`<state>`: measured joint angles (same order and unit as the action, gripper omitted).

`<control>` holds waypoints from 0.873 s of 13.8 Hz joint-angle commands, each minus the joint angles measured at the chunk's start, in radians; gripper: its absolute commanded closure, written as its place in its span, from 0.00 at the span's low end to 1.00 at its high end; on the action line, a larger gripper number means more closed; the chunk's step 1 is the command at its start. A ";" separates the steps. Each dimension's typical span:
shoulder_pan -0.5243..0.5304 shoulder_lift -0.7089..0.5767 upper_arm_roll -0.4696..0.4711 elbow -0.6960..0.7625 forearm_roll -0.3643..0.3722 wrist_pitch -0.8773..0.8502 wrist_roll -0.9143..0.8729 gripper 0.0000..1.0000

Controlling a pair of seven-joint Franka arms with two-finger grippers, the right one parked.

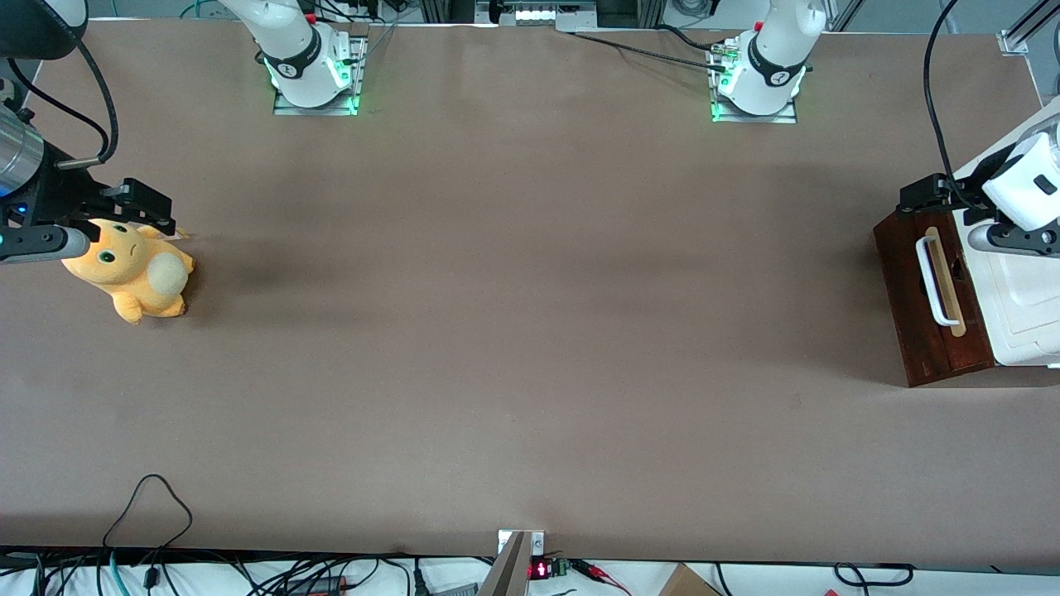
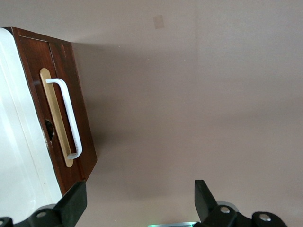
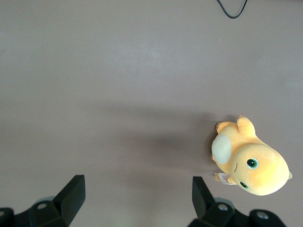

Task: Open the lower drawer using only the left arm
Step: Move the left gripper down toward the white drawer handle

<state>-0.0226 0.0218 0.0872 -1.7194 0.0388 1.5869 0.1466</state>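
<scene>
I see cabinet (image 1: pixel 1027 290) on bench (image 1: pixel 530 331) at working arm's end. Lower drawer (image 1: pixel 932 298) shut flush in cabinet front, handle (image 1: pixel 932 281) on it. My gripper (image 1: pixel 919 197) hangs above bare table in front of drawer, fingers (image 2: pixel 73 201) spread, touching nothing. Plush toy (image 1: pixel 132 269) at parked arm's end.

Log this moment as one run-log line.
stage: approach | pincer: open, empty, above the table in front of the dark red-brown wooden lower drawer | white loop handle: untouched | drawer: shut

Bare table (image 1: pixel 530 331) before lower drawer (image 1: pixel 927 290); end effector (image 2: pixel 139 201) spread above.
</scene>
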 commanded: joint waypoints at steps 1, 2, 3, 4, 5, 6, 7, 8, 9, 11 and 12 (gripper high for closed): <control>-0.010 0.035 -0.077 0.037 0.213 -0.024 -0.060 0.00; -0.007 0.046 -0.124 0.035 0.293 -0.027 -0.125 0.00; -0.007 0.064 -0.159 0.031 0.370 -0.037 -0.198 0.00; -0.005 0.090 -0.199 0.027 0.453 -0.056 -0.258 0.00; 0.003 0.114 -0.237 0.020 0.533 -0.065 -0.319 0.00; 0.006 0.136 -0.262 0.011 0.588 -0.073 -0.361 0.00; 0.007 0.157 -0.288 -0.008 0.652 -0.091 -0.395 0.00; 0.015 0.187 -0.322 -0.018 0.721 -0.109 -0.454 0.00; 0.027 0.217 -0.357 -0.029 0.780 -0.140 -0.540 0.00; 0.042 0.265 -0.423 -0.080 0.908 -0.194 -0.684 0.00; 0.044 0.295 -0.441 -0.110 0.959 -0.221 -0.764 0.00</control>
<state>-0.0004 0.2748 -0.2993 -1.7829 0.8953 1.4156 -0.4880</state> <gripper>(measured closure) 0.000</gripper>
